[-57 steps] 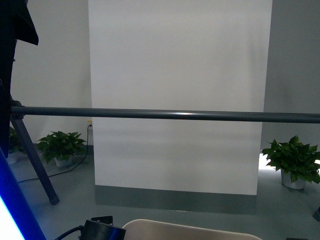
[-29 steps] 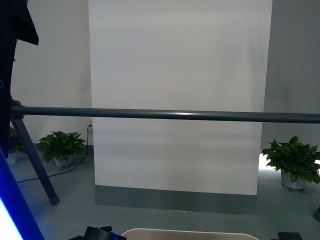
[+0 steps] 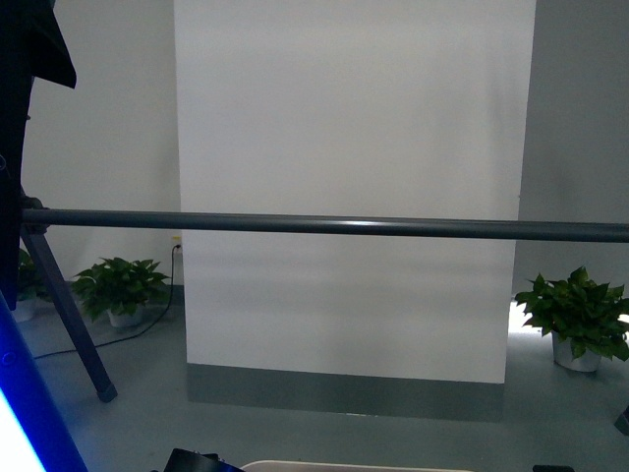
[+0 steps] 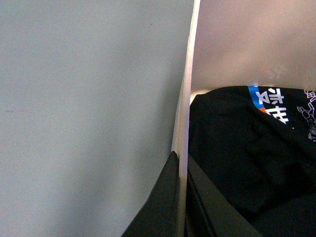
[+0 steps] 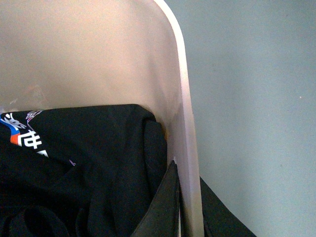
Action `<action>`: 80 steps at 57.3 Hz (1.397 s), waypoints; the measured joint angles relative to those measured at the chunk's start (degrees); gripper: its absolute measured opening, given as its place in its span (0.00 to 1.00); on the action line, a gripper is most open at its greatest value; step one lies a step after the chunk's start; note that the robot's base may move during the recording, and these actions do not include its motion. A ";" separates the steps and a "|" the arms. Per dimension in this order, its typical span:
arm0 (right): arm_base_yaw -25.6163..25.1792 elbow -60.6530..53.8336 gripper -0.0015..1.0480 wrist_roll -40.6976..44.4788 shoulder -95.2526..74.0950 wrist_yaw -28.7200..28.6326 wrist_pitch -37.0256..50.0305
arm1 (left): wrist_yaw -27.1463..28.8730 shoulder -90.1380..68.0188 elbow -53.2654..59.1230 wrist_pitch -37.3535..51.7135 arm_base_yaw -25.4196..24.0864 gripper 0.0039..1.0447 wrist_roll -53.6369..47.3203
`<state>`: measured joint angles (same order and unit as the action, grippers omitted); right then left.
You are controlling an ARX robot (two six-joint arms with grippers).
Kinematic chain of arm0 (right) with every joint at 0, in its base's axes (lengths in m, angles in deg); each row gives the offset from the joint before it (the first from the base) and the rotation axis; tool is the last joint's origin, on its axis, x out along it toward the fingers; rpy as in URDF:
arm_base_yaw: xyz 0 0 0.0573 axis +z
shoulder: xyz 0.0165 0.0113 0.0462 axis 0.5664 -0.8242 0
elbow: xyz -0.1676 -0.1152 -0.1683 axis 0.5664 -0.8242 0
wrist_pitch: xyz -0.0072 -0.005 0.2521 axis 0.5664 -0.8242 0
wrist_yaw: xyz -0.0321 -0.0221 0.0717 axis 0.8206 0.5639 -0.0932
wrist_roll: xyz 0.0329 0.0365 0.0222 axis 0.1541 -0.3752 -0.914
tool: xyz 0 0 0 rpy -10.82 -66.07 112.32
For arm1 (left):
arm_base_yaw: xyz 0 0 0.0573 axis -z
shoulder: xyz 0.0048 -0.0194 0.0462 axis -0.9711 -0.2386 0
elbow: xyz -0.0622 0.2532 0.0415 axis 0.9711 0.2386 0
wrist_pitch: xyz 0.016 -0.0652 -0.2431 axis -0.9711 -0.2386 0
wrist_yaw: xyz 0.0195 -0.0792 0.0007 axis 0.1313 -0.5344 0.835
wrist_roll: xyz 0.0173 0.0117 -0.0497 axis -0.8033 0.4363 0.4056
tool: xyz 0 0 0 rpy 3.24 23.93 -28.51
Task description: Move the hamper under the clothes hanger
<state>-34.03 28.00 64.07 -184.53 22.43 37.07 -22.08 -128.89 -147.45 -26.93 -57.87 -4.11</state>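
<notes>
The left gripper has its jaws narrow on the hamper rim, one finger inside and one outside. The right gripper pinches another stretch of rim the same way. Black clothing with printed lettering lies inside. In the front view a sliver of hamper shows at the bottom edge, nearer than the rack bar across mid-frame. A black shirt hangs upper left. Behind stand a white panel and plants.

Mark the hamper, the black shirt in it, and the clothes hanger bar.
hamper [image 5: 183,98]: right wrist view, on its rolled rim.
black shirt [image 5: 98,163]: right wrist view, mid-fabric inside the hamper.
clothes hanger [image 3: 344,225]: front view, on the horizontal bar.
</notes>
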 joint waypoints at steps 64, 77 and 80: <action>-0.50 4.59 0.09 -1.73 -6.34 0.81 -3.15 | -4.00 -6.27 -4.26 -5.29 0.74 0.23 3.69; -0.72 4.76 0.36 -2.03 -6.36 1.07 -3.04 | -3.96 -6.56 -4.26 -5.46 0.68 0.51 4.07; -0.74 4.74 0.43 -2.08 -6.36 1.18 -2.89 | -3.89 -6.56 -4.26 -5.44 0.63 0.57 4.07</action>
<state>-34.77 32.75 62.00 -190.89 23.61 34.18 -25.97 -135.45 -151.72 -32.38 -57.23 -0.04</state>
